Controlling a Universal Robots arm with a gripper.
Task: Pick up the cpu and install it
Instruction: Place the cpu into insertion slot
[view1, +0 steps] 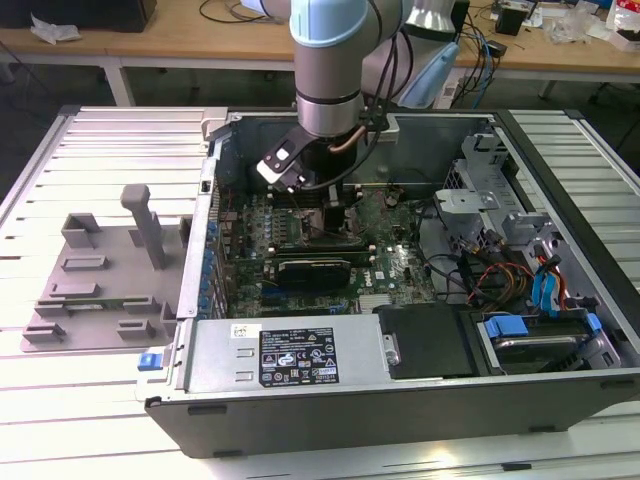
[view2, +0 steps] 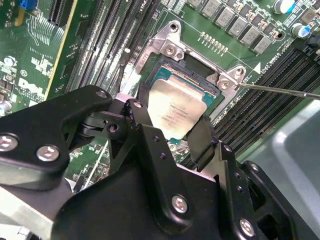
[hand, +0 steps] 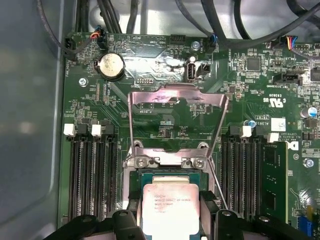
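The cpu (view2: 175, 107), a square chip with a silver-white top and a thin green rim, sits between my gripper's (view2: 170, 122) two black fingers (view2: 202, 137). The fingers press against its opposite edges. It is directly over the open motherboard socket (view2: 197, 67), level with the frame; I cannot tell whether it rests fully in it. The first wrist view shows the cpu (hand: 170, 207) under the raised metal load plate (hand: 177, 120). In the exterior view the arm's wrist (view1: 325, 110) reaches down into the open computer case over the motherboard (view1: 385, 250).
Memory slots (hand: 92, 175) run along both sides of the socket. The thin socket lever (view2: 280, 91) sticks out beside it. Cables and a drive cage (view1: 500, 230) fill the case toward the exterior view's right. A grey fixture (view1: 100, 270) stands outside the case on the slatted table.
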